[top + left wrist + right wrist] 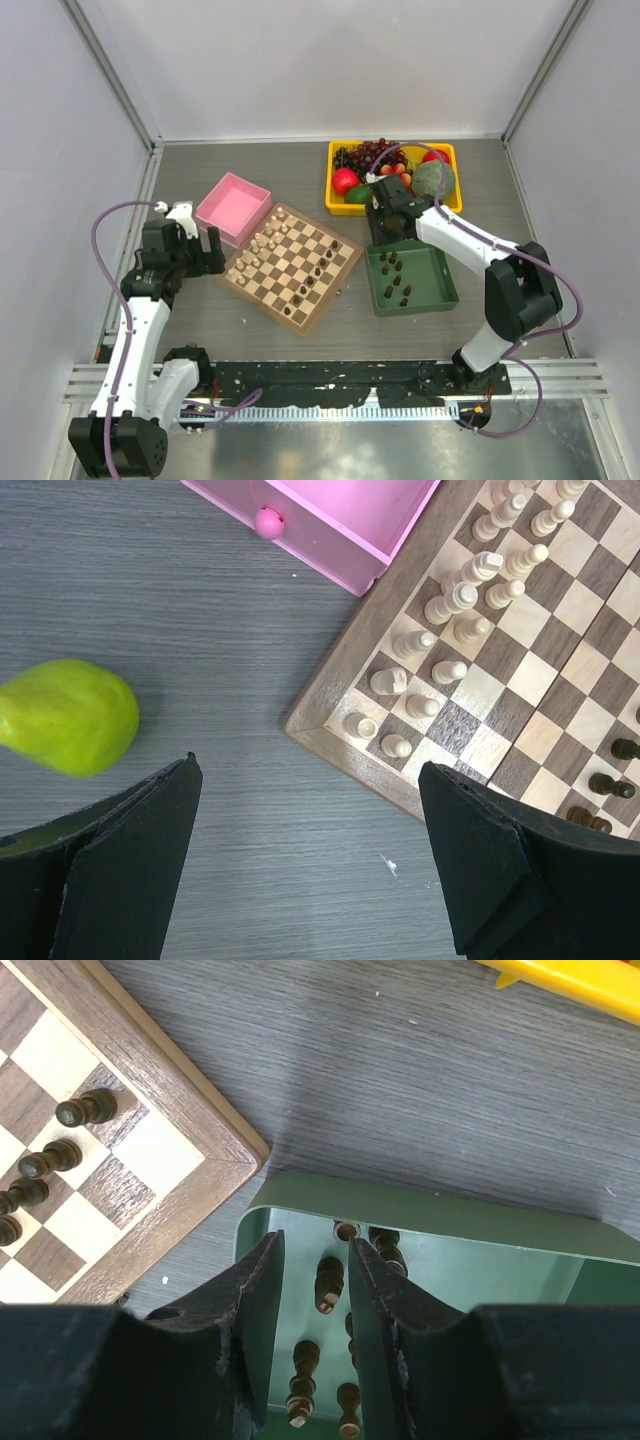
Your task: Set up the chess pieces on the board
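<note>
Dark chess pieces (318, 270) partly ranked on the board (285, 262), at frame centre, on a grey wood-grain table (250, 170) enclosed by pale walls.
The tiny near-black figures line the board's lower-right edge, and others lie in the green tray (440, 268) just right of it. Cream pieces (265, 238) fill the upper-left edge. A pink box (232, 205) sits just beside the board's upper-left side, and a yellow bin (330, 180) of fruit sits at top right. The right gripper (315, 1250) hangs over the tray, fingers narrowly parted and gripping nothing. The left gripper (310, 770) gapes wide and holds nothing, near a green pear (65, 715).
</note>
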Available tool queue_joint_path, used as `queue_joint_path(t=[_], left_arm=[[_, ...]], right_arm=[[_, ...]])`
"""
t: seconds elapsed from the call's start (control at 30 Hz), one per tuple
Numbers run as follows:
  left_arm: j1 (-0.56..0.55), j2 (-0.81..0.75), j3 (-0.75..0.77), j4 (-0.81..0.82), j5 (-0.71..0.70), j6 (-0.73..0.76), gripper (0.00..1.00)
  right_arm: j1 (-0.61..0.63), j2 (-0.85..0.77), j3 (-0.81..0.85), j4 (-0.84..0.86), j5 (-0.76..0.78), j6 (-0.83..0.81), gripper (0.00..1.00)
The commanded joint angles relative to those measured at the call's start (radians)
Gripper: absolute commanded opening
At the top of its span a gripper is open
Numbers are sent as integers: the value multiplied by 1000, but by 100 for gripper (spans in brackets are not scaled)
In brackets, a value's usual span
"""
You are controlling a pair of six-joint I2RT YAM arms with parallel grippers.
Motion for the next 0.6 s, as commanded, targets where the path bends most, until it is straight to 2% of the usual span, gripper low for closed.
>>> queue_joint_path(t=[0.0, 0.4, 0.57], left_arm=[[1, 5, 18, 13, -5, 7, 99], [0, 8, 23, 13, 4, 7, 99], [0, 7, 23, 13, 6, 6, 99]], right_arm=[[4, -3, -6, 4, 35, 19, 37], [4, -81, -46, 43, -4, 5, 38], [4, -53, -64, 41, 7, 7, 37]])
